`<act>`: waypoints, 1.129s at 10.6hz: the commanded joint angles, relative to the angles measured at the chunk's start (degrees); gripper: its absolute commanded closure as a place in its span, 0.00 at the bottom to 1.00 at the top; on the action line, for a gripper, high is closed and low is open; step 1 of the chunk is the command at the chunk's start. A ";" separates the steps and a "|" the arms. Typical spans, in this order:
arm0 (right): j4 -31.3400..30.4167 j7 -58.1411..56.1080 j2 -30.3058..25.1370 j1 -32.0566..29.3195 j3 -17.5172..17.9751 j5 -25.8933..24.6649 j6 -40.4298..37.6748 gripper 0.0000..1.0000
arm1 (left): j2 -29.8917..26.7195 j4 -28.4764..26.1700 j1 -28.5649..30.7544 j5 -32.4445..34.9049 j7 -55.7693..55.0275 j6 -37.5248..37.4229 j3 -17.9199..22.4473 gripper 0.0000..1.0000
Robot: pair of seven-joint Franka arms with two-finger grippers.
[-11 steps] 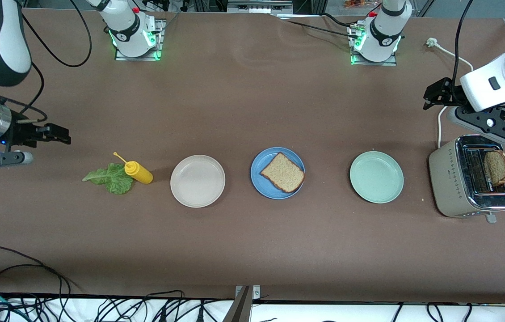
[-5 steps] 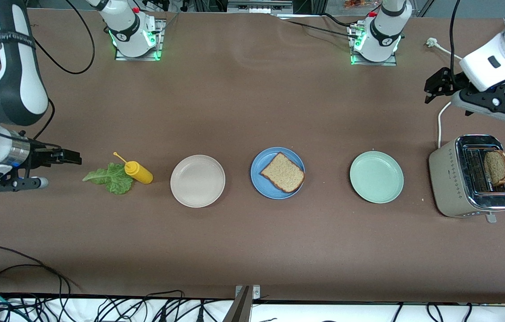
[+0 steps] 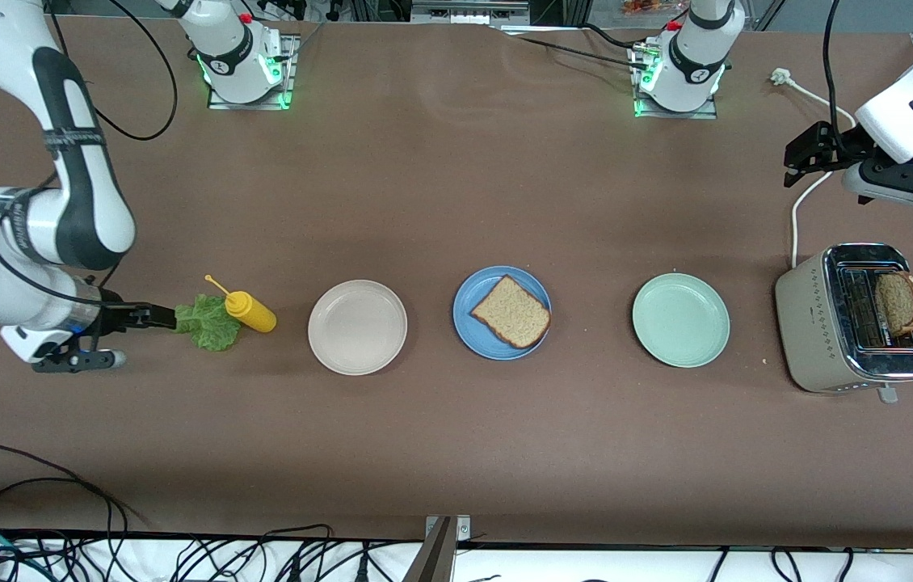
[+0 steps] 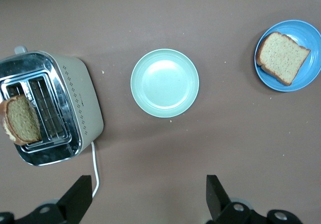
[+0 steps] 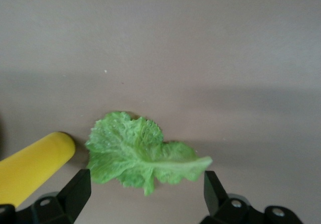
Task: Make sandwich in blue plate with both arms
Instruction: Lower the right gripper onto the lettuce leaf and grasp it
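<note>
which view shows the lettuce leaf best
The right wrist view: the ruffled green lettuce leaf is seen whole between the open right gripper fingers. The front view shows it small and partly covered; the left wrist view misses it.

We see brown tabletop (image 3: 456, 186) | mid-frame row: lettuce (image 3: 206, 323), mustard bottle (image 3: 250, 312), beige plate (image 3: 357, 327), blue plate (image 3: 474, 331), mint plate (image 3: 680, 320), toaster (image 3: 816, 323)

A wide brown bench (image 3: 456, 186) with a matte top fills nearly the whole front view, evenly lit, with soft shadows under what stands on it. Along the bottom edge of the frame runs a white strip (image 3: 182, 562) crossed by tangled black cables (image 3: 36, 501). A white power cord (image 3: 797, 101) with its plug lies at the upper right.
</note>
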 commanded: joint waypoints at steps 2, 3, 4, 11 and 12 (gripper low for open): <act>-5.62 -1.22 3.70 -0.01 1.66 1.06 6.05 0.00 | 0.93 2.14 0.52 -5.58 -3.76 -3.91 1.14 0.00; -6.15 -1.22 4.67 -0.01 1.66 1.06 6.75 0.00 | 1.03 2.15 0.62 -5.59 -3.76 -3.92 1.05 0.00; -7.63 -1.30 5.02 -0.01 1.66 1.06 9.10 0.00 | 1.03 2.15 0.62 -5.33 -3.67 -3.92 1.05 0.00; -9.14 -11.05 7.23 -0.09 1.66 1.06 14.75 0.80 | 1.12 2.41 0.80 -5.50 -3.24 -4.01 1.05 0.00; -9.14 -11.06 7.23 -0.01 1.66 1.06 14.75 1.00 | 1.12 2.41 0.80 -5.50 -3.15 -4.01 1.14 0.00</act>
